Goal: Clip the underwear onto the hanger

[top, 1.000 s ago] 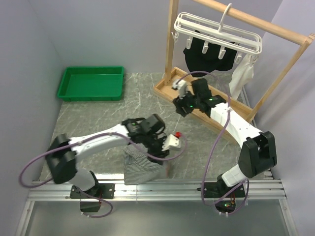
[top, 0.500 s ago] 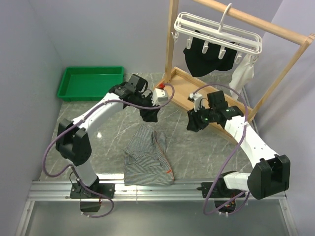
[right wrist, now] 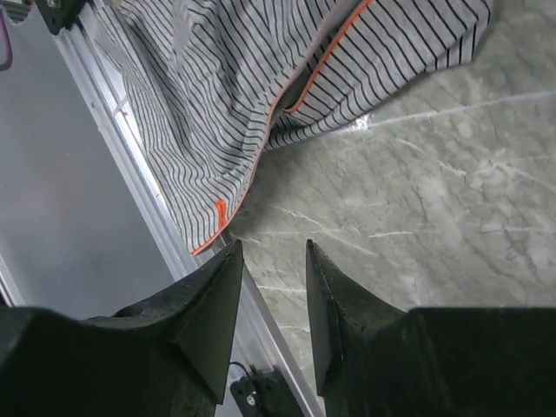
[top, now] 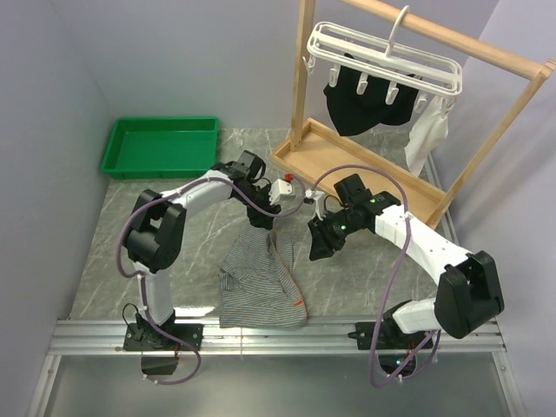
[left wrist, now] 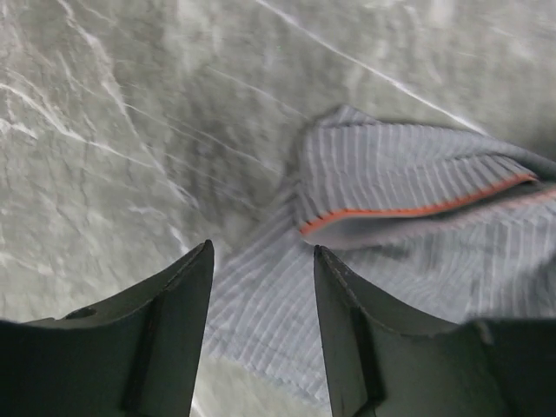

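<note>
The pinstriped underwear (top: 258, 282) lies crumpled on the marble table near the front edge, with an orange-trimmed hem. It also shows in the left wrist view (left wrist: 408, 217) and the right wrist view (right wrist: 261, 87). My left gripper (top: 263, 219) is open and empty, just above the underwear's far edge (left wrist: 261, 304). My right gripper (top: 318, 246) is open and empty, over bare table to the right of the underwear. The white hanger (top: 382, 56) with dangling clips hangs from the wooden rack at the back right.
A black garment (top: 365, 100) and a small white cloth (top: 426, 139) hang from the hanger. The wooden rack (top: 365, 174) has a tray base behind my right arm. A green tray (top: 161, 148) sits at the back left. A metal rail (top: 278, 334) runs along the front edge.
My left gripper came back down from near the rack to the underwear's far edge. My right gripper moved left and nearer, beside the underwear. The underwear lies as it did half a second ago.
</note>
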`<action>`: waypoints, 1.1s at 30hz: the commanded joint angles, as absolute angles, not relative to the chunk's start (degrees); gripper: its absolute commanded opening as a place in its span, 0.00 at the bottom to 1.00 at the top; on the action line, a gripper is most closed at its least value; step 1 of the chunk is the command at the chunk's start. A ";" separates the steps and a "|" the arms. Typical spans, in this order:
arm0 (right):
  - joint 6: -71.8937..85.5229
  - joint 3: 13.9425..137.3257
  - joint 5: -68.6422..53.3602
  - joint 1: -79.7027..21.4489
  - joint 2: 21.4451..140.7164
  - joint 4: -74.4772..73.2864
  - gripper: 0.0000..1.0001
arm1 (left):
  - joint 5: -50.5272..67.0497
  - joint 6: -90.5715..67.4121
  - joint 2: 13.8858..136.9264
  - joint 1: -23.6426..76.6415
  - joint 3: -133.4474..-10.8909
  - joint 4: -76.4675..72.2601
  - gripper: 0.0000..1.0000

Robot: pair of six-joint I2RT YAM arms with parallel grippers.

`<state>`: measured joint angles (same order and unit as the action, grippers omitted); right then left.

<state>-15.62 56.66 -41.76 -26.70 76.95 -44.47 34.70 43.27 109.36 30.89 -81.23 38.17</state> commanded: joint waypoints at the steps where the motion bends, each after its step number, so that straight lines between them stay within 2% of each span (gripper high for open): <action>1: -15.82 56.43 -42.54 -27.33 77.09 -44.21 0.42 | 37.61 40.69 111.79 30.85 -83.94 33.93 0.54; 10: -16.52 55.28 -41.05 -27.33 75.59 -44.91 0.44 | 39.90 44.30 115.57 32.17 -84.03 38.68 0.50; 14: -17.57 55.37 -39.47 -27.42 75.15 -45.00 0.50 | 39.29 42.10 116.98 33.31 -83.67 37.97 0.31; 15: -17.93 55.63 -38.85 -27.60 75.06 -45.17 0.51 | 40.16 41.32 117.24 33.31 -84.02 38.23 0.23; 17: -18.28 56.25 -35.35 -28.47 75.41 -45.00 0.52 | 41.82 39.29 117.86 32.70 -86.47 39.98 0.13; 21: -16.27 57.47 -31.03 -28.83 76.99 -42.37 0.54 | 44.04 38.67 116.29 31.73 -87.89 41.49 0.04; 27: -12.75 62.74 -30.32 -28.65 78.04 -36.39 0.57 | 41.66 39.82 113.29 32.34 -84.38 41.83 0.00; 33: -12.13 67.14 -28.91 -26.29 77.00 -36.38 0.62 | 45.43 33.51 114.78 30.15 -88.32 42.98 0.00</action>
<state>-12.21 63.61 -29.04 -27.33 78.35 -39.90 42.17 37.85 116.29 31.11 -85.32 41.50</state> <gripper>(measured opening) 0.609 0.011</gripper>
